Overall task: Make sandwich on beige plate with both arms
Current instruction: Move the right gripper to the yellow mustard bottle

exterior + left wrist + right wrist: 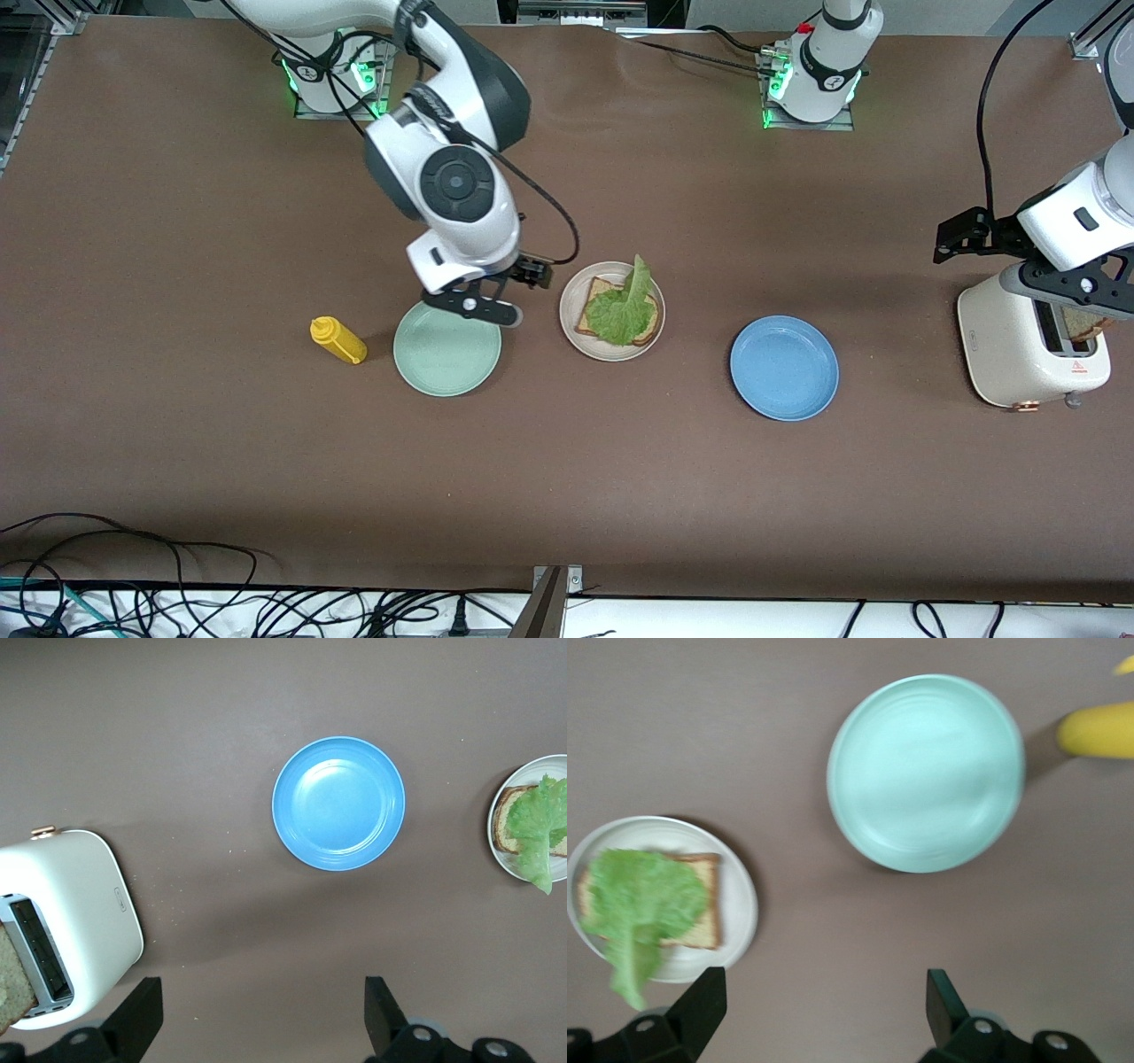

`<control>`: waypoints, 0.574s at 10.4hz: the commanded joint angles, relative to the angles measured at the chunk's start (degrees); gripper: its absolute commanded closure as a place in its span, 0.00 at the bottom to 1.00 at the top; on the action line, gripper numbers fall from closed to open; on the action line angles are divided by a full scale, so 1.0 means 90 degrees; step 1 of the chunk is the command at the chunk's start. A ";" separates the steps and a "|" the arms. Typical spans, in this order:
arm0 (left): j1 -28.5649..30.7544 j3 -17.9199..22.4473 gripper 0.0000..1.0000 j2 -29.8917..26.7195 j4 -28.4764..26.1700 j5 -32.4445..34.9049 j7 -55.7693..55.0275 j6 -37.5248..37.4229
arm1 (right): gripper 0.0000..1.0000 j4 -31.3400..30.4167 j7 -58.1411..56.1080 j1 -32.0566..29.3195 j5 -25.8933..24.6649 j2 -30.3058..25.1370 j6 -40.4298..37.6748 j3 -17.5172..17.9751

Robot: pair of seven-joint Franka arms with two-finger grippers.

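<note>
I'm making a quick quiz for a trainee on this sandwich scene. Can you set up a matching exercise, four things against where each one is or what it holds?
Things:
1. beige plate
2. toaster
3. yellow bottle
4. blue plate

Places or states:
A. holds a slice of bread in its slot
B. lies on its side beside the green plate
C. bare, between the beige plate and the toaster
D. carries a bread slice topped with lettuce

Pairs: 1-D, 2-A, 3-B, 4-C
</note>
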 commanded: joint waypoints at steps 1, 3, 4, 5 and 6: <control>-0.0016 0.0002 0.00 -0.0066 -0.0049 0.0103 -0.0056 0.0010 | 0.00 -0.0464 -0.0921 -0.0296 -0.0033 -0.0572 -0.0385 0.0026; -0.0016 0.0002 0.00 -0.0066 -0.0049 0.0103 -0.0056 0.0010 | 0.00 -0.0923 -0.1575 -0.0530 -0.0033 -0.0963 -0.0366 -0.0023; -0.0016 0.0002 0.00 -0.0066 -0.0049 0.0103 -0.0056 0.0010 | 0.00 -0.1118 -0.1956 -0.0831 -0.0023 -0.1167 -0.0308 -0.0013; -0.0016 0.0002 0.00 -0.0056 -0.0049 0.0103 -0.0056 0.0010 | 0.00 -0.1420 -0.2453 -0.1163 -0.0014 -0.1440 -0.0249 0.0006; -0.0007 0.0002 0.00 -0.0066 -0.0049 0.0103 -0.0056 0.0010 | 0.00 -0.1597 -0.2873 -0.1601 0.0025 -0.1597 -0.0210 0.0142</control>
